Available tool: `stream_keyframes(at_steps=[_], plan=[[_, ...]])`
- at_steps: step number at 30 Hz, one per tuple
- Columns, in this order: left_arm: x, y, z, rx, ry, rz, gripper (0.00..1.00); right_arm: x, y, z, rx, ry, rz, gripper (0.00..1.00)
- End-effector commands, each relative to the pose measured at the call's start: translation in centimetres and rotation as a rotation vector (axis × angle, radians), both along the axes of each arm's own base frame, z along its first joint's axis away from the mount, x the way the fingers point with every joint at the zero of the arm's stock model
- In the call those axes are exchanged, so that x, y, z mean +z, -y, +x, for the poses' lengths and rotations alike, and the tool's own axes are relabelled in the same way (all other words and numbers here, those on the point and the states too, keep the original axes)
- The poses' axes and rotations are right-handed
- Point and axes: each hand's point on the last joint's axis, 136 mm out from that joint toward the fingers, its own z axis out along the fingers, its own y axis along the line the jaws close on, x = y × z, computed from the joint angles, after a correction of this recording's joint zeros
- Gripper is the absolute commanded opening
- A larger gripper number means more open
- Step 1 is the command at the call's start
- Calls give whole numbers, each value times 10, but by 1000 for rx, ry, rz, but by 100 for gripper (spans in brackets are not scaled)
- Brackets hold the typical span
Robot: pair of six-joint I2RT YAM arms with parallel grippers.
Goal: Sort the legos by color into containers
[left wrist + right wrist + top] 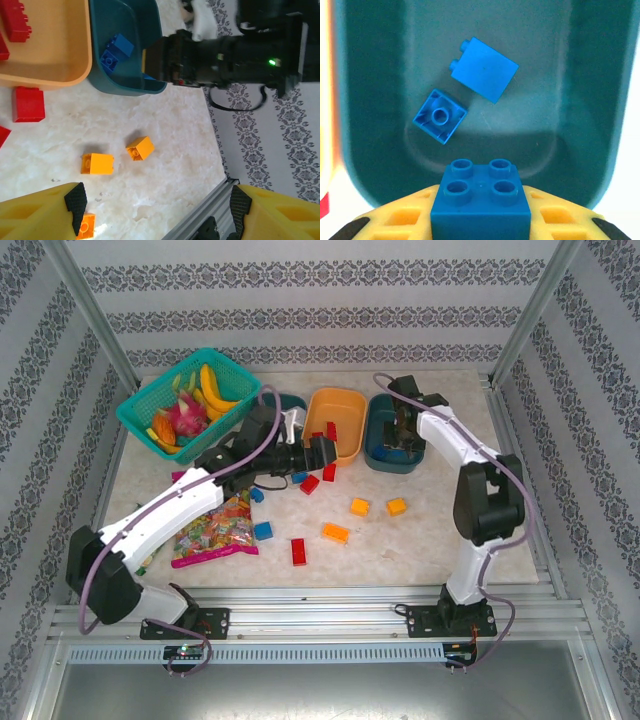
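My right gripper [481, 212] is shut on a blue lego [481, 197] and holds it above the right teal tray [380, 100], where two blue legos [485, 70] [440, 116] lie. From above, the right gripper [402, 428] hangs over that tray [378, 452]. My left gripper [325, 452] stands open by the orange tray [335, 400], its pads [76, 200] wide apart with nothing between them. Red legos [15, 20] lie in the orange tray [60, 60]. Orange legos [97, 163] [140, 148] and a red lego [28, 104] rest on the table. A second teal tray [292, 401] is partly hidden behind the left arm.
A turquoise basket [150, 405] of toy fruit stands at the back left. A candy bag [215, 530] lies beside the left arm. Loose blue [263, 530], red [298, 551] and orange [336, 532] bricks dot the table's middle. The metal frame rail [200, 225] borders the right edge.
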Motion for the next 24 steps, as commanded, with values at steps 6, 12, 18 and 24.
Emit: stream_keyframes(at_steps=[6, 12, 18, 24], plan=[[-3, 22, 3, -66, 70, 72, 78, -42, 12, 11, -65, -123, -1, 33], [-24, 17, -7, -92, 53, 155, 78, -53, 13, 14, -77, -147, -2, 45], [-38, 8, -17, -128, 46, 240, 78, -14, 6, 23, -51, -55, 27, 57], [-61, -1, -40, -259, 37, 394, 78, 59, -13, 19, 12, 121, 68, 58]])
